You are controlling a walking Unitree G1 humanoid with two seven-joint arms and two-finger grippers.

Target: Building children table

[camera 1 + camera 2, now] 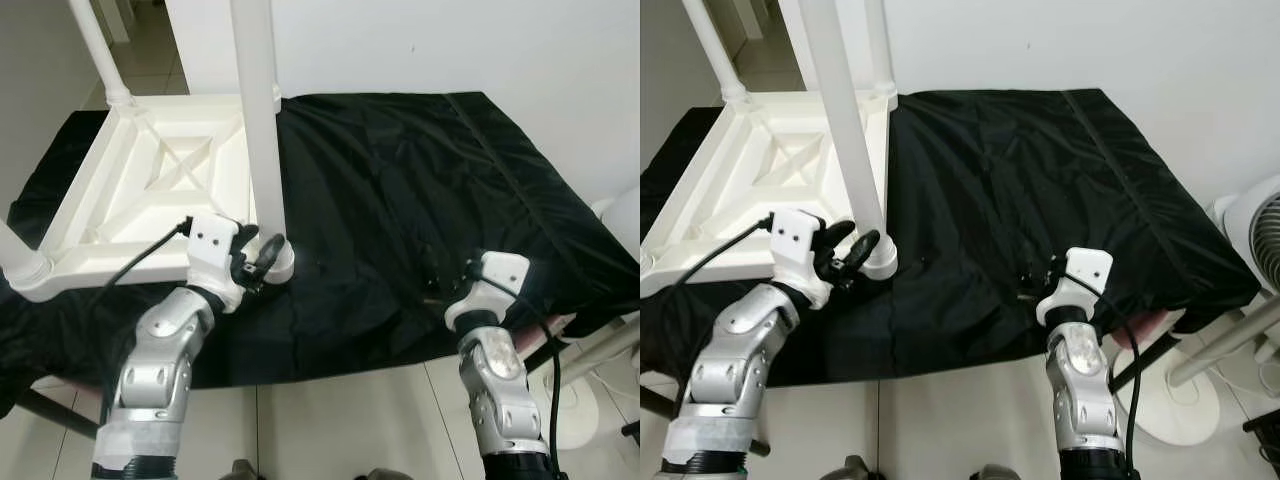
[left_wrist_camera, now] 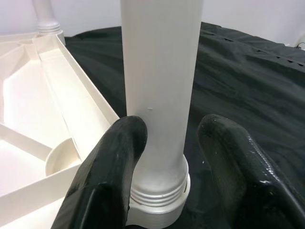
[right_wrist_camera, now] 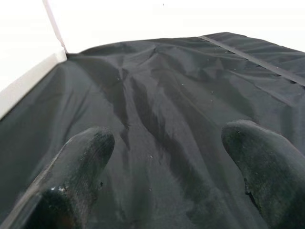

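Left wrist view is showing the two black fingers (image 2: 107, 167) of the left gripper (image 1: 258, 258) standing apart on either side of a white table leg (image 2: 159, 86), just above the ribbed collar where the leg is sitting in its corner socket; one finger is looking close to touching the tube, the other is standing clear, so the leg is bracketed rather than clamped. In the left eye view the white children's table top (image 1: 150, 190) is lying upside down on the left part of a black cloth (image 1: 400, 200), its ribbed underside facing up, and this leg is rising upright from the near right corner. Two more legs are standing up, one at the far left corner (image 1: 95, 45) and one at the far right corner (image 1: 872, 40), and a round white end (image 1: 25, 265) is showing at the near left corner (whether that is a seated leg or just the socket is hard to tell). The right gripper (image 1: 1040, 272) is hovering over the cloth well to the right, fingers wide apart and holding nothing. By my judgement the build is well along: at least three legs are standing in place, and what is remaining is likely tightening this leg, checking the fourth corner and turning the table upright.
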